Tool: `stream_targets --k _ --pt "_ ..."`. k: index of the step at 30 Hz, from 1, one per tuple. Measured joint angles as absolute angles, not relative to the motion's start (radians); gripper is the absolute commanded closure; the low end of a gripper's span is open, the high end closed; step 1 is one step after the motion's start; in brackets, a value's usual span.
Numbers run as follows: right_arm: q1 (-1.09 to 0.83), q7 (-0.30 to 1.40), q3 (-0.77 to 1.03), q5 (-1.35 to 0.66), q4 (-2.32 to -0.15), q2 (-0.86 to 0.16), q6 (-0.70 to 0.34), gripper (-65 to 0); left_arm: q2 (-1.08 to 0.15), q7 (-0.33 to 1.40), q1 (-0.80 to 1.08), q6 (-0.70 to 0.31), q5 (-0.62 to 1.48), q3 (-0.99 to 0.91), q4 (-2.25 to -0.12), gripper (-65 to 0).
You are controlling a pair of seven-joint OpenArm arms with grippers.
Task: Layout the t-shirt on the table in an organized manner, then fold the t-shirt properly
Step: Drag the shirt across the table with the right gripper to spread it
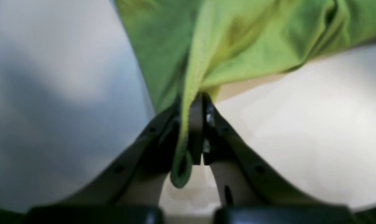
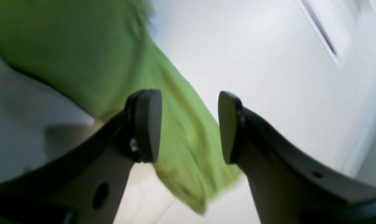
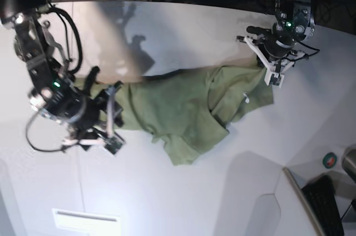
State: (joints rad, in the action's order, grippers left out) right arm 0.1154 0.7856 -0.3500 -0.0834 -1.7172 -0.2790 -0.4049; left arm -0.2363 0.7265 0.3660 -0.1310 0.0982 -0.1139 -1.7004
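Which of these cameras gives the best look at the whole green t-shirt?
The base view: there the t-shirt lies stretched, rumpled, across the table. The left wrist view shows only an edge pinched in the left claw; the right wrist view shows a blurred strip.

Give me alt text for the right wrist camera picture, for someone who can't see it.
The right gripper is open, its two dark fingers apart, with a blurred fold of the green t-shirt running between them, not pinched. Behind lies the white table.
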Motion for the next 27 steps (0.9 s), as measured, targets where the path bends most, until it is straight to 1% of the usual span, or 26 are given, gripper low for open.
stream_targets --k 4,6,8,10,12,13,15,17,19,22,24,27 --pt "0.295 0.754 -0.438 -0.084 -1.392 -0.131 -0.403 -28.5 -0.237 0.718 0.382 -0.131 0.094 -0.117 -1.702 0.0" --pt "0.340 0.731 -0.450 -0.081 -1.240 -0.081 -0.398 -28.5 -0.236 0.722 0.386 -0.131 0.089 -0.117 -1.702 0.0" --pt "0.348 0.715 -0.449 -0.080 -1.155 -0.052 -0.397 -28.5 -0.236 0.722 0.390 -0.131 0.091 -0.116 -1.702 0.0" --pt "0.332 0.711 -0.449 -0.075 -1.156 -0.038 -0.398 -28.5 -0.236 0.722 0.392 -0.131 0.090 -0.116 -1.702 0.0" --pt "0.330 0.711 -0.466 -0.073 -1.207 -0.030 -0.398 -29.3 -0.236 0.722 0.390 -0.131 0.091 -0.116 -1.702 0.0" --pt "0.345 0.701 -0.499 -0.076 -1.225 -0.031 -0.398 -29.4 -0.236 0.722 0.390 -0.131 0.091 -0.112 -1.702 0.0" --pt "0.397 0.699 -0.586 -0.077 -1.216 -0.018 -0.397 -32.3 -0.236 0.722 0.391 -0.131 0.090 -0.109 -1.701 0.0" --pt "0.455 0.684 -0.673 -0.075 -1.143 0.017 -0.393 -35.1 -0.234 0.721 0.390 -0.131 0.091 -0.107 -1.698 0.0" --pt "0.488 0.687 -0.734 -0.080 -1.050 0.062 -0.394 -35.9 -0.233 0.720 0.386 -0.131 0.091 -0.107 -1.677 0.0" --pt "0.508 0.677 -0.753 -0.081 -0.973 0.112 -0.394 -35.9 -0.218 0.722 0.392 -0.130 0.086 -0.108 -1.669 0.0" --pt "0.531 0.630 -0.753 -0.081 -0.960 0.120 -0.394 -35.9 -0.200 0.722 0.394 -0.128 0.083 -0.101 -1.669 0.0" --pt "0.556 0.620 -0.750 -0.075 -0.966 0.123 -0.392 -35.9 -0.205 0.722 0.402 -0.128 0.083 -0.030 -1.669 0.0"
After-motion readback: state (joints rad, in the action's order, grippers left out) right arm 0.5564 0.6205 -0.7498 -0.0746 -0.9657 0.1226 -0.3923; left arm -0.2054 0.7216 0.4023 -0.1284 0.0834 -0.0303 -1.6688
